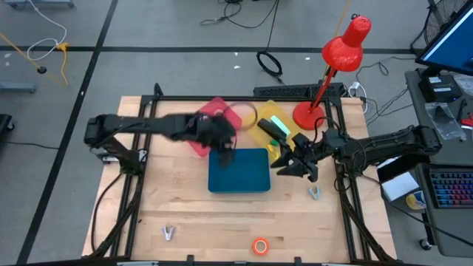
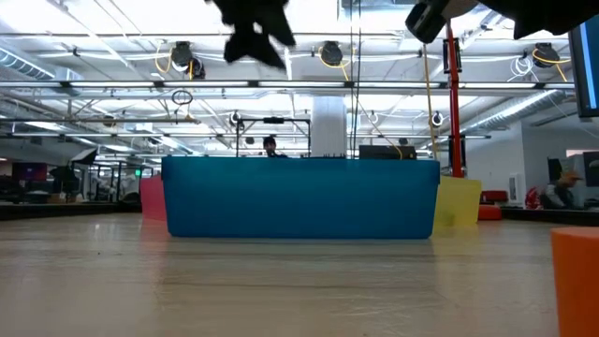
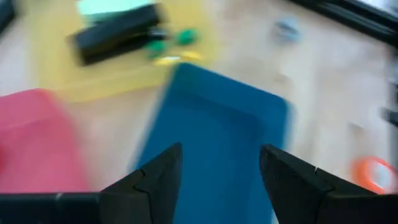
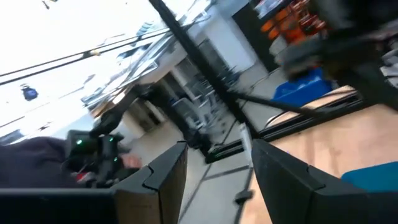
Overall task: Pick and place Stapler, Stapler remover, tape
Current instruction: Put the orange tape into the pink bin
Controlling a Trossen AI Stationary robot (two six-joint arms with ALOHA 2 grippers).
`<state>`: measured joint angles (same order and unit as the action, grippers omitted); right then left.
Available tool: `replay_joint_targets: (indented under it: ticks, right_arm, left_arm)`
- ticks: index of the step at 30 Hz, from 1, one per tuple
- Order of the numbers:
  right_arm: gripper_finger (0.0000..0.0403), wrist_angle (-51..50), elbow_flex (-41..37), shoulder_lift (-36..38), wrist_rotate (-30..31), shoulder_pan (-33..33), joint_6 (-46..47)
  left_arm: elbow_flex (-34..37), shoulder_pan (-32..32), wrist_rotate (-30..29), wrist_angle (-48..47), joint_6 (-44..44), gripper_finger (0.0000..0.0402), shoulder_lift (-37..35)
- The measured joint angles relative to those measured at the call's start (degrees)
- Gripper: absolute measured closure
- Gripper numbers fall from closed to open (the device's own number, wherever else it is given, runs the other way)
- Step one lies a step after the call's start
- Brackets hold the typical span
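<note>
The black stapler (image 1: 272, 129) (image 3: 115, 34) lies in the yellow tray (image 1: 267, 111), beside small green bits. An orange tape roll (image 1: 260, 246) (image 3: 372, 173) lies flat near the table's near edge. One metal stapler remover (image 1: 315, 193) lies right of the blue tray (image 1: 239, 188), another (image 1: 168, 233) at the near left. My left gripper (image 1: 224, 151) (image 3: 221, 152) hangs open above the blue tray's far-left corner, with nothing between its fingers. My right gripper (image 1: 288, 166) (image 4: 217, 146) is open and empty, raised at the blue tray's right side.
A red tray (image 1: 211, 118) stands far left of the blue tray, under my left arm. A red desk lamp (image 1: 340, 59) stands on the far right corner. A black frame (image 1: 244, 98) runs round the table. Bare wood lies between the blue tray and the near edge.
</note>
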<state>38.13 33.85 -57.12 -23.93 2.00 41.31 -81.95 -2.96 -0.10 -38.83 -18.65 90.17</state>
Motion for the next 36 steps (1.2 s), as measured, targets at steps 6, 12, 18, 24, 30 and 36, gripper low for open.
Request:
replay_joint_targets:
  ticks: [6,12,18,24,30,36]
  right_arm:
    - [0.0229,0.06,0.02,0.00,-0.21,0.00,2.98]
    - [0.0228,0.27,0.02,0.00,0.23,0.00,3.01]
    - [0.0231,1.39,0.04,0.00,4.86,3.89,2.53]
    - [0.0231,4.67,0.88,-0.81,18.56,13.35,2.31]
    - [0.0231,7.68,3.39,-2.27,26.89,21.42,-5.98]
    - [0.0232,-2.02,12.38,-7.03,34.57,28.52,-12.90]
  left_arm:
    - [-0.01,10.30,-3.83,2.09,-7.65,0.0186,-2.02]
    - [0.86,15.72,-15.09,0.96,-15.18,0.0185,-2.49]
    - [11.37,17.78,-15.09,9.46,-16.40,0.0186,-8.55]
    - [31.47,19.25,-12.76,26.94,-13.89,0.0185,-23.35]
    - [46.85,21.60,-11.96,34.04,-12.93,0.0186,-39.41]
    - [56.56,25.58,-14.48,34.38,-12.29,0.0185,-54.03]
